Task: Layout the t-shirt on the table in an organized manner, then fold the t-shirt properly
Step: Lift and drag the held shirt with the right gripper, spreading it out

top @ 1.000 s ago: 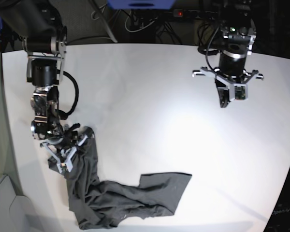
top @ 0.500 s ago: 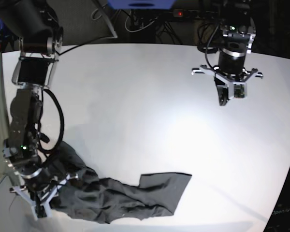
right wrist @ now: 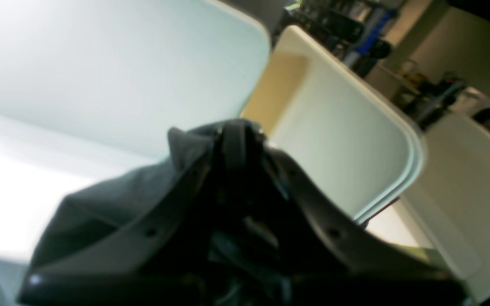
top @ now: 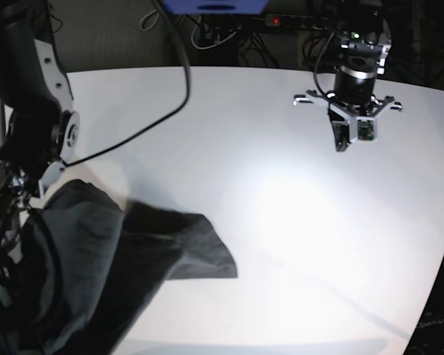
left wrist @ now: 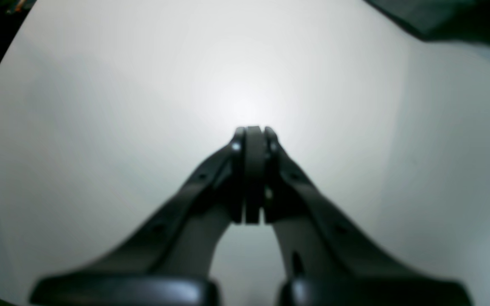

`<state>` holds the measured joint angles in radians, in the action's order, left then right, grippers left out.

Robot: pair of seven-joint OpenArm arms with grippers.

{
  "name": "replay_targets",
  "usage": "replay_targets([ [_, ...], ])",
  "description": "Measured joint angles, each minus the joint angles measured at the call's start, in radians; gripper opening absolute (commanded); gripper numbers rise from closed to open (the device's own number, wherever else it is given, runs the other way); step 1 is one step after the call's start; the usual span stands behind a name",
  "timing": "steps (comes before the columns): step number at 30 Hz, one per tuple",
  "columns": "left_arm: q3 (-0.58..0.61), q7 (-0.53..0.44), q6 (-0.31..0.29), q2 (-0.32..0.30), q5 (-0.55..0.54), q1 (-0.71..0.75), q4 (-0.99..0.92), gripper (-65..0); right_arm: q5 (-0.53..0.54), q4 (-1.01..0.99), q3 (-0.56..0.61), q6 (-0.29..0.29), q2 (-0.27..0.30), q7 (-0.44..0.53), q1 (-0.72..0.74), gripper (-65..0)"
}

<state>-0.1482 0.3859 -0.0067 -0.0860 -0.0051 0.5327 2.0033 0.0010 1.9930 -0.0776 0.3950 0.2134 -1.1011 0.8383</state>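
The table [top: 281, 192] lies mostly bare as the t-shirt [top: 111, 259] hangs bunched at lower left of the base view, one corner trailing on the surface. The right gripper [right wrist: 236, 140] is clamped on cloth; the left gripper [left wrist: 251, 136], upper right, is closed on nothing. Spreading well likely needs a second grasp on the hem.

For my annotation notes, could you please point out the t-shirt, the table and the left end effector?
t-shirt [top: 96, 259], base view, on the lifted dark cloth.
table [top: 281, 222], base view, bare white top.
left end effector [left wrist: 252, 136], left wrist view, at the closed fingertips.
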Motion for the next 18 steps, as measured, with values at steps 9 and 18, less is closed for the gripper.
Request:
replay_targets([
  [9,-0.073,0.0,0.003,0.0,-0.003,0.021,0.0,-64.7,0.003,0.02,0.117,0.0,-0.044,-0.111,0.02,-65.0],
  [18,-0.111,0.0,-0.004,0.0,-0.003,0.018,0.0,-64.7,0.0,0.024,0.118,0.0,-0.195,-0.114,0.056,-65.0],
])
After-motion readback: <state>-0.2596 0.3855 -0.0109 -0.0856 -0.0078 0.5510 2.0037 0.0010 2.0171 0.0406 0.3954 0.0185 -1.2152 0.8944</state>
